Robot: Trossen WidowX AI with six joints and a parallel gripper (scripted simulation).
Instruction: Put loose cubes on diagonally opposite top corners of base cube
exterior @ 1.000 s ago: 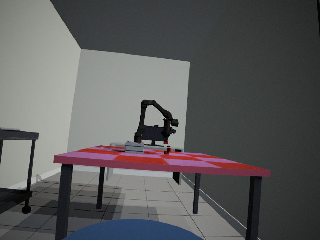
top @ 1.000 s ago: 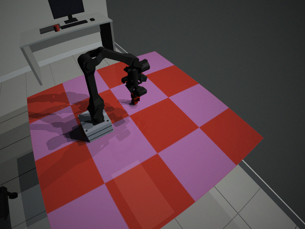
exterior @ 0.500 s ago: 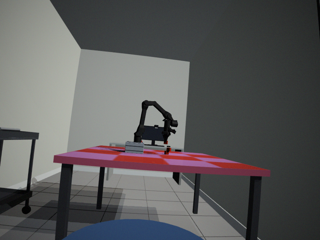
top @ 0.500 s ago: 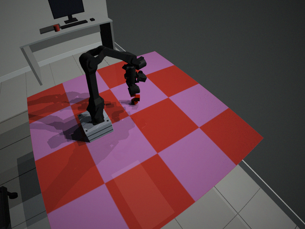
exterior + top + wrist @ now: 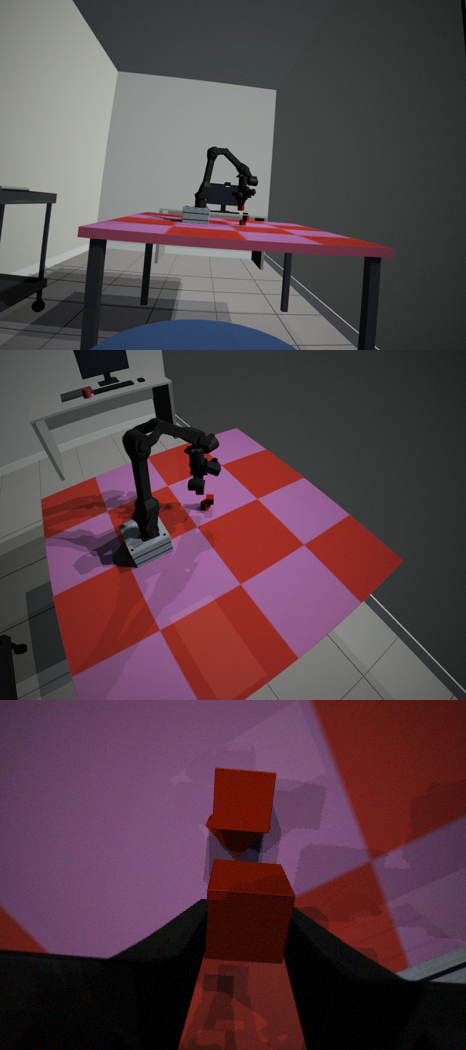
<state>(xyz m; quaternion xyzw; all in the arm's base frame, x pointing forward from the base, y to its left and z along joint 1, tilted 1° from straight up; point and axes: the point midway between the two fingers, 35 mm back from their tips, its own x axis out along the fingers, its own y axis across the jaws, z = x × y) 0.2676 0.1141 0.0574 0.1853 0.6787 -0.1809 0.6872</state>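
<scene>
The fixed red base cube [image 5: 205, 505] [image 5: 242, 222] [image 5: 238, 839] stands on the checkered table. In the wrist view one of its corners points toward my gripper. One loose red cube [image 5: 209, 497] [image 5: 246, 217] [image 5: 244, 800] rests on top of it, turned relative to it and covering about half of its top. My gripper [image 5: 200, 490] [image 5: 241, 206] [image 5: 245, 911] is shut on the other loose red cube [image 5: 242, 207] [image 5: 250, 927], held in the air above and beside the base cube. Gaps and exact corner overlap cannot be read.
The robot's striped grey mounting block [image 5: 152, 551] [image 5: 195, 215] stands on the table [image 5: 271, 576] [image 5: 226, 243] near the base cube. A desk [image 5: 109, 393] with a monitor [image 5: 101, 363] stands beyond the table. A dark cart [image 5: 28, 197] is at the left.
</scene>
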